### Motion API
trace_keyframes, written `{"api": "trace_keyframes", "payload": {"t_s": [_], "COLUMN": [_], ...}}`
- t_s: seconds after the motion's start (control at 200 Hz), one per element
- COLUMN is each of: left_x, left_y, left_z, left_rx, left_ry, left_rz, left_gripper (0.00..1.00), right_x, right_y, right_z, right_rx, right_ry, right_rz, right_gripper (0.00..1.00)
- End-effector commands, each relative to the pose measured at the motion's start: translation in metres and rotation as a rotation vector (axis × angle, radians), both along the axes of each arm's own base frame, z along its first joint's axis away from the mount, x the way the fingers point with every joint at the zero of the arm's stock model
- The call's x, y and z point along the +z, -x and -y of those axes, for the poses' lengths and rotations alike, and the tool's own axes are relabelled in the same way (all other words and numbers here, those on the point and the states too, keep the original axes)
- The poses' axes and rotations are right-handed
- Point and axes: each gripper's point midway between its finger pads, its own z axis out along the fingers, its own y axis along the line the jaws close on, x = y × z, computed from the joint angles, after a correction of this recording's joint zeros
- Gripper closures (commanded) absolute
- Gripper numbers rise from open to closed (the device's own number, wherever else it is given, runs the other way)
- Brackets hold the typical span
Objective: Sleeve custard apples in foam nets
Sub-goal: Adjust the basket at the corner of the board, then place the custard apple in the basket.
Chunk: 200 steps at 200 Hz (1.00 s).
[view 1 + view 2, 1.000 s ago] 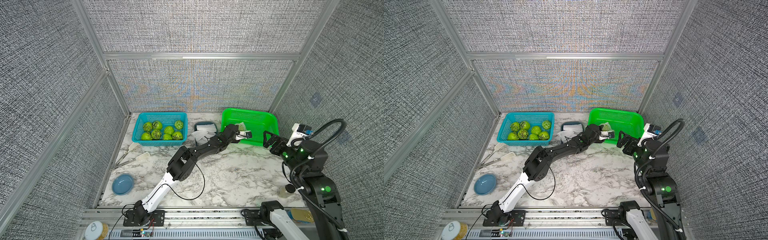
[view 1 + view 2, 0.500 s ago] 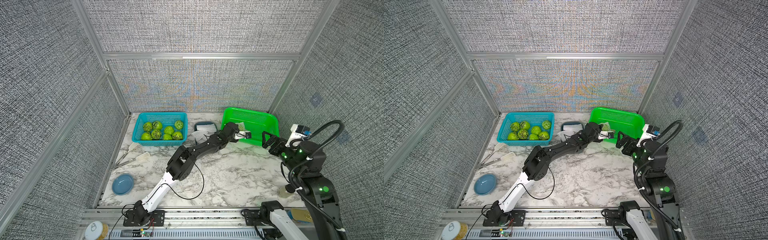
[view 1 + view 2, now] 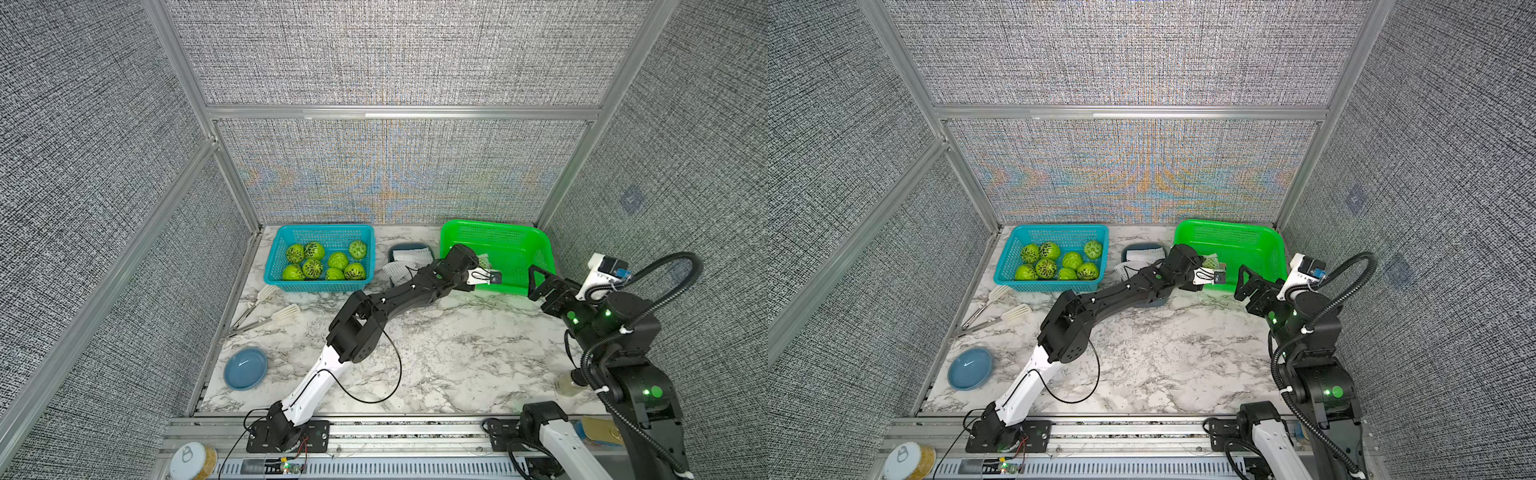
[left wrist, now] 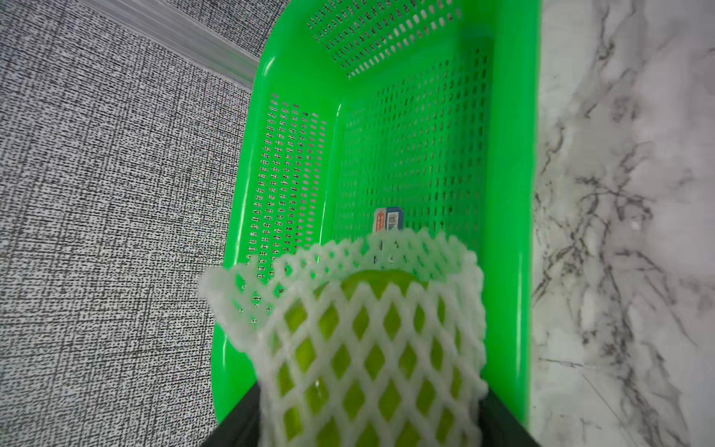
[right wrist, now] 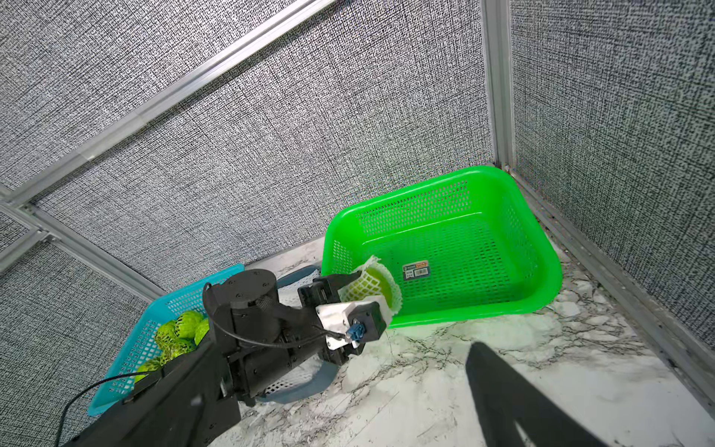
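Left arm: black joints, white lower link, thin black cable looped. Right arm: black, green indicator lights, corrugated black hose

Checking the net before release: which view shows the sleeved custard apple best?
Left wrist: the sleeved custard apple fills the lower middle, its net clearly around the fruit. Right wrist shows it small; both top views barely glimpse it.

Open marble before green basket
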Motion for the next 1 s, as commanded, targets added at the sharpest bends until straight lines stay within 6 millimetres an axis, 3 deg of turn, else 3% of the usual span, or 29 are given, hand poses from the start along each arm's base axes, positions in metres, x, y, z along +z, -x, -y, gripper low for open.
{"api": "trace_keyframes", "payload": {"t_s": [0.0,0.17,0.39,0.49,0.585,0.81,0.995], "left_x": [-0.009,0.007,0.047,0.042,0.024,0.002,-0.004], "left_y": [0.016,0.026,0.007,-0.006,-0.022,-0.064,-0.068], "left_z": [-0.007,-0.005,0.0,-0.003,-0.01,-0.017,-0.012], "left_rx": [-0.018,-0.022,0.007,0.021,0.052,0.131,0.116], "left_ry": [-0.055,-0.029,0.053,0.045,0.012,0.004,0.012], "left_rz": [-0.059,-0.077,-0.012,0.006,0.03,0.135,0.145], "left_gripper": [0.37,0.37,0.37,0.37,0.37,0.35,0.29], "right_x": [0.003,0.006,0.007,0.007,0.006,-0.01,-0.014], "right_y": [0.001,0.004,0.003,0.002,0.002,0.001,-0.001], "right_z": [0.003,0.005,0.003,0.002,0.0,-0.008,-0.01], "right_rx": [-0.014,-0.023,-0.016,-0.012,-0.002,0.032,0.04], "right_ry": [0.0,0.014,-0.001,-0.005,-0.017,-0.05,-0.043], "right_rz": [0.016,0.026,0.031,0.032,0.029,0.006,0.001], "right_gripper": [0.01,0.01,0.01,0.01,0.01,0.01,0.01]}}
